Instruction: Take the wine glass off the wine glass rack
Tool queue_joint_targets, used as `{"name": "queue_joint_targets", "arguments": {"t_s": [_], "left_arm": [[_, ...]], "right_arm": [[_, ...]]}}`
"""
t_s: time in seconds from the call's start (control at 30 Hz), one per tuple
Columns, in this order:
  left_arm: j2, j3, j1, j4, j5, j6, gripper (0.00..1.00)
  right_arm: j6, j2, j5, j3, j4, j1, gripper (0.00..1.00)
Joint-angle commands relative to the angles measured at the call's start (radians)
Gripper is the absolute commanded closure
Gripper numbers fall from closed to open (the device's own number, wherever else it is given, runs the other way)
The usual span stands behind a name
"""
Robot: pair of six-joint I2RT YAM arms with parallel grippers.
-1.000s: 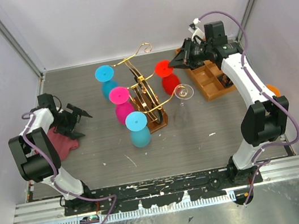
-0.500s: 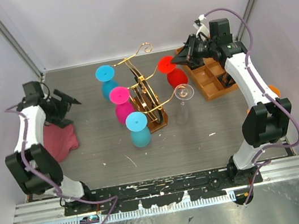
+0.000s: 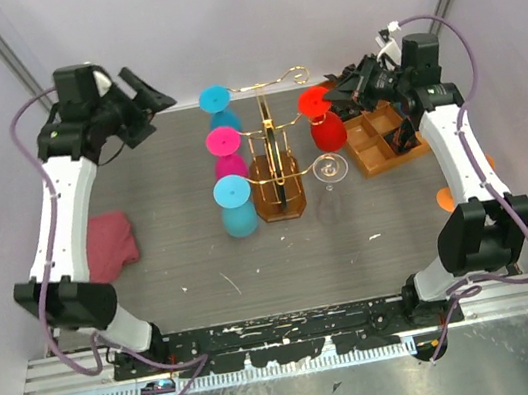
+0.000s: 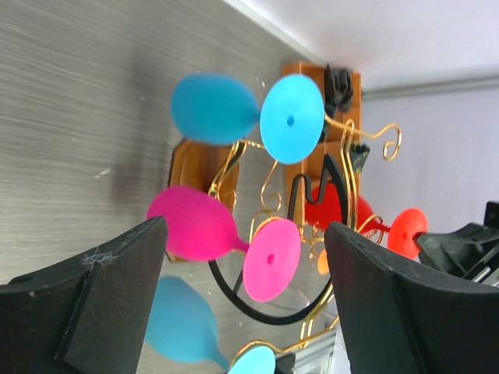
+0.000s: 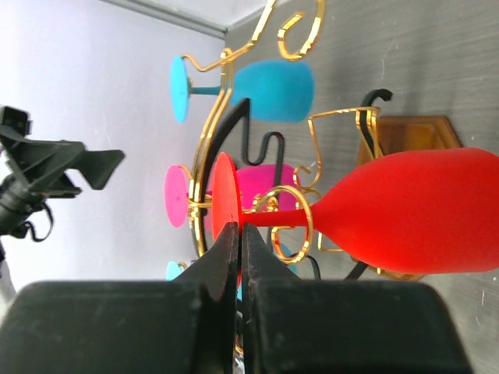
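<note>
The wine glass rack (image 3: 275,160) is a gold wire stand on a brown wooden base, mid-table. Two blue glasses and a pink glass (image 3: 225,145) hang on its left side. A red wine glass (image 3: 322,122) and a clear glass (image 3: 329,170) hang on its right. My right gripper (image 3: 340,93) is shut on the rim of the red glass's foot (image 5: 223,204). In the right wrist view (image 5: 240,228) the red stem still passes through a gold scroll loop (image 5: 285,220). My left gripper (image 3: 152,99) is open and empty, raised at the far left and facing the rack; the pink glass (image 4: 196,227) shows between its fingers (image 4: 93,304).
An orange-brown compartmented tray (image 3: 377,140) stands right of the rack, under my right arm. A maroon cloth (image 3: 110,246) lies at the left. A small orange object (image 3: 444,198) lies at the right edge. Walls close in the back and both sides.
My left arm has risen from the cloth to high at the far left. The rack has turned square and shifted right. My right gripper has moved right with the red glass's foot.
</note>
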Motion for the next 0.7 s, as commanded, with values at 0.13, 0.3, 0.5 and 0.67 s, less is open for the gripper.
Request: {"name": "queue_joint_targets", "arguments": {"t_s": [0.13, 0.3, 0.5, 0.67], "left_arm": [[0.340, 0.485, -0.210, -0.402, 0.004, 0.082, 0.12], [0.473, 0.709, -0.299, -0.506, -0.046, 0.106, 0.12], [0.499, 0.708, -0.334, -0.515, -0.070, 0.104, 0.12], [0.495, 0.725, -0.363, -0.517, -0.099, 0.117, 0.12]], "right_arm": [[0.056, -0.026, -0.035, -0.007, 0.190, 0.005, 0.99], [0.077, 0.011, -0.066, -0.006, 0.234, 0.034, 0.99], [0.043, 0.004, -0.101, -0.003, 0.172, 0.093, 0.99], [-0.050, -0.110, -0.089, -0.051, 0.010, 0.088, 0.99]]}}
